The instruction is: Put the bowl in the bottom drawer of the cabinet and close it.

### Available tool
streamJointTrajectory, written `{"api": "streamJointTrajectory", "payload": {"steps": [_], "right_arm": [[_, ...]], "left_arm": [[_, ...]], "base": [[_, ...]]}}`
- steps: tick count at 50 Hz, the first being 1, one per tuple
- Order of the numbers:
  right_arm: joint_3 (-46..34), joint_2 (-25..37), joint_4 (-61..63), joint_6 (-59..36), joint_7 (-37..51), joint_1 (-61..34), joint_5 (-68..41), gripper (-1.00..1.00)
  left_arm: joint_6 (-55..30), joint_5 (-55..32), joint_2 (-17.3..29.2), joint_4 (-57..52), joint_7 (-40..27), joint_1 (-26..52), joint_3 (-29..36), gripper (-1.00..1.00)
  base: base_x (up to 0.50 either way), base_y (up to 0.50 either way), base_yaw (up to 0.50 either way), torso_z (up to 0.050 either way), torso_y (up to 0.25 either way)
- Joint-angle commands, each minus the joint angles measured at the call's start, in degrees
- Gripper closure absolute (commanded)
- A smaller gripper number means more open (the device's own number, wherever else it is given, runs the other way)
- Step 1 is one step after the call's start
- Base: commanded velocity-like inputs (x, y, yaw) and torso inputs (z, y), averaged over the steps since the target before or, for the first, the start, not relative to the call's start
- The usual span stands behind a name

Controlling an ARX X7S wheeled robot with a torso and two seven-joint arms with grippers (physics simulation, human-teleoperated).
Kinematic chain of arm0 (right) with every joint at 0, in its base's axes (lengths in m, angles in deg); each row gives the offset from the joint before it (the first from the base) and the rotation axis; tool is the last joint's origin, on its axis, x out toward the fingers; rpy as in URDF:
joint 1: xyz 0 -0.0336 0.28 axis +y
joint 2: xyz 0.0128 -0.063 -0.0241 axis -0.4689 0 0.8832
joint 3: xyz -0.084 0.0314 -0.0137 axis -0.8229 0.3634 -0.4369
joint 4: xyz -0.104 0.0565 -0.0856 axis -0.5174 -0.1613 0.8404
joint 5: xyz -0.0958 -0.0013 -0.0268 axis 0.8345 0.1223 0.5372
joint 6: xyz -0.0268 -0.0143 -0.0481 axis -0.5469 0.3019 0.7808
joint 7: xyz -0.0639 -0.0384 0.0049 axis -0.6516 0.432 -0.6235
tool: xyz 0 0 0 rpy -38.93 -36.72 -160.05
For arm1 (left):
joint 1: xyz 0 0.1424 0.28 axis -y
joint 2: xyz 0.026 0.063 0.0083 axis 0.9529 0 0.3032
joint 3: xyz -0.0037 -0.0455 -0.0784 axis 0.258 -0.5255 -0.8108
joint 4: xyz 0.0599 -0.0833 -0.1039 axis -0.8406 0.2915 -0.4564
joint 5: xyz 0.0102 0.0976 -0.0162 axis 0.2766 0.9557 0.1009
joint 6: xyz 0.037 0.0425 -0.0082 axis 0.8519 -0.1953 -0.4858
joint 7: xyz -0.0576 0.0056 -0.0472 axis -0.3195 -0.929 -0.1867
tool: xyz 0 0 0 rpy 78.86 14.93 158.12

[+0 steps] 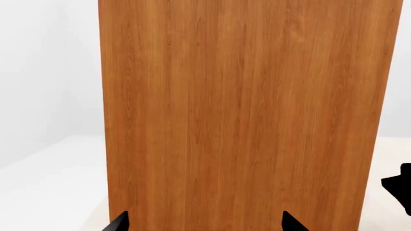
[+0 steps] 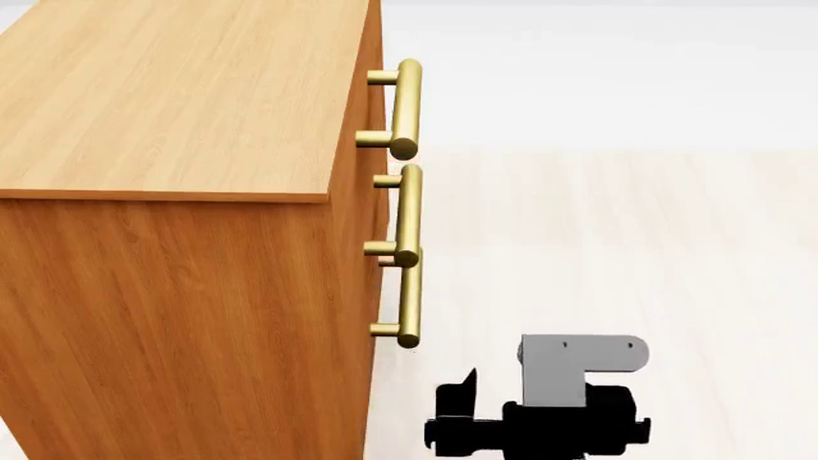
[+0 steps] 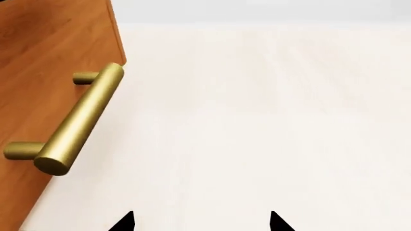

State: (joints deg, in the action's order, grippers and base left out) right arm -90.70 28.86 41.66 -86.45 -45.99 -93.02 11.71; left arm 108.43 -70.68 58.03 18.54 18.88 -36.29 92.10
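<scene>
The cabinet (image 2: 179, 287) fills the left of the head view, with three brass bar handles stacked down its right-hand face. The lowest handle (image 2: 409, 299) belongs to the bottom drawer, and all three drawer fronts look flush. My right gripper (image 2: 511, 431) hovers low over the floor, just right of that handle. In the right wrist view the right gripper (image 3: 200, 222) is open and empty, with a brass handle (image 3: 80, 122) ahead on a drawer front. My left gripper (image 1: 205, 224) is open, facing the cabinet's plain side panel (image 1: 244, 110). The bowl is out of view.
Pale floor (image 2: 614, 220) stretches to the right of the cabinet. A white wall (image 1: 45, 72) stands behind the cabinet's side. A black part (image 1: 401, 190) shows past the panel's edge in the left wrist view.
</scene>
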Motion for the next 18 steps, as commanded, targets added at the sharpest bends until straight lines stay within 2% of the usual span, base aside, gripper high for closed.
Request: {"api": "streamJointTrajectory", "payload": {"steps": [1, 9, 13, 18], "right_arm": [[3.8, 4.97, 17.72, -7.07, 4.68, 6.06, -2.4, -1.0], [6.13, 9.54, 33.89, -14.95, 6.56, 8.64, -4.48, -1.0], [7.87, 12.35, 44.51, -22.72, 7.39, 8.23, -7.18, -1.0], [9.28, 13.46, 50.35, -28.2, 7.78, 7.01, -9.77, -1.0]], "left_arm": [[-0.85, -0.22, 0.09, -0.2, -0.33, 0.02, 0.07, -1.0], [-5.76, -0.94, 1.26, -4.17, -2.06, -0.46, -0.2, -1.0], [-7.0, -2.08, 2.97, -9.89, -2.92, -2.14, -0.85, -1.0], [-8.17, -0.79, 3.91, -13.21, -3.92, -2.91, -1.07, -1.0]], "base": [[0.0, 0.0, 0.0, 0.0, 0.0], [0.0, 0.0, 0.0, 0.0, 0.0], [0.0, 0.0, 0.0, 0.0, 0.0], [0.0, 0.0, 0.0, 0.0, 0.0]]}}
